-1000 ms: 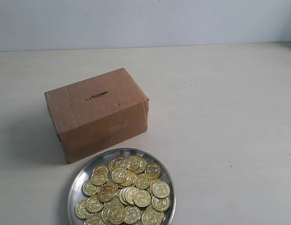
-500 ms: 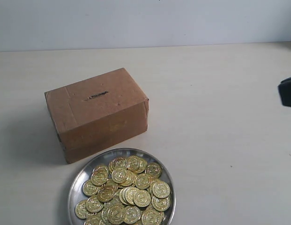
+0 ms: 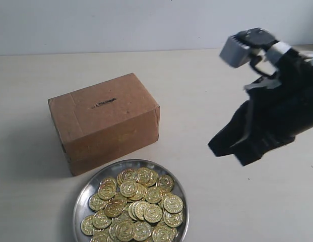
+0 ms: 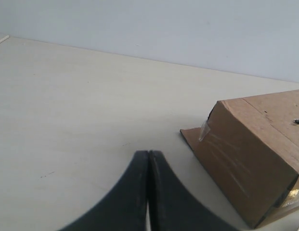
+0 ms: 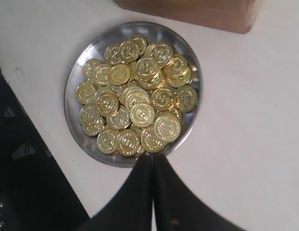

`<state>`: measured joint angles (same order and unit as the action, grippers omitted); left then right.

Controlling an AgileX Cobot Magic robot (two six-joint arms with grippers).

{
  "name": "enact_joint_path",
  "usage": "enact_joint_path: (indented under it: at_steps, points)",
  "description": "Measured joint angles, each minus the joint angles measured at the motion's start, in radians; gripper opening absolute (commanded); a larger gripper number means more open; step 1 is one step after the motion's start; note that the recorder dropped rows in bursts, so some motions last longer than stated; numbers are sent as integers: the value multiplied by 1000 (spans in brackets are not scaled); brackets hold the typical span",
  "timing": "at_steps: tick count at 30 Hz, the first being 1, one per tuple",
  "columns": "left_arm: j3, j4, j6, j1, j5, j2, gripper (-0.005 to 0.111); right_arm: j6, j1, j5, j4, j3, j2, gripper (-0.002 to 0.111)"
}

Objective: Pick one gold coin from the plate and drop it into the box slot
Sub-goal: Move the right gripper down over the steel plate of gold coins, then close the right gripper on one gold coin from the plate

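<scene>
- Two pincers, both closed and empty: the right gripper (image 5: 152,161) has its black jaws pressed together with nothing between them, and the left gripper (image 4: 148,156) shows the same.
- Key relation: in the exterior view the plate (image 3: 96,180) sits at the lower centre-left of the frame. The right arm hangs in the air at the right of the frame, so the plate lies down and to the left of it.
- The right wrist view looks down on the whole plate, with the closed fingertips drawn against its rim. The right arm is judged the nearer, and its jaws must part before any pick.
- The left gripper does not appear in the exterior view; its camera sees only a side of the box (image 3: 103,121) and the bare table (image 3: 222,201).
- Gold coins (image 3: 136,204): dozens of shiny embossed discs, heaped and overlapping, filling the silver dish.
- The box stands just above the plate in the frame, close to its rim. The slot (image 3: 105,102) is a short dark slit in the box's top face, with its long axis running left to right and tilted slightly up to the right.
</scene>
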<state>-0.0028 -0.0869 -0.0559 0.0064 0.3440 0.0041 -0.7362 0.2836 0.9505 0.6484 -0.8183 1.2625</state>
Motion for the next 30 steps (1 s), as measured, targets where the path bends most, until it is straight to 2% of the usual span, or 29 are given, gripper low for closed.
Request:
enact_joint_path:
  at_steps: [11, 19, 24, 27, 30]
  points:
    - [0, 0, 0, 0, 0, 0, 0, -61, 298, -137, -66, -39, 213, 0]
    - [0, 0, 0, 0, 0, 0, 0, -65, 410, -212, -185, -77, 355, 1]
    - [0, 0, 0, 0, 0, 0, 0, -65, 429, -218, -201, -114, 458, 16]
    - [0, 0, 0, 0, 0, 0, 0, -65, 429, -222, -232, -147, 506, 36]
    - [0, 0, 0, 0, 0, 0, 0, -69, 429, -227, -303, -195, 535, 43]
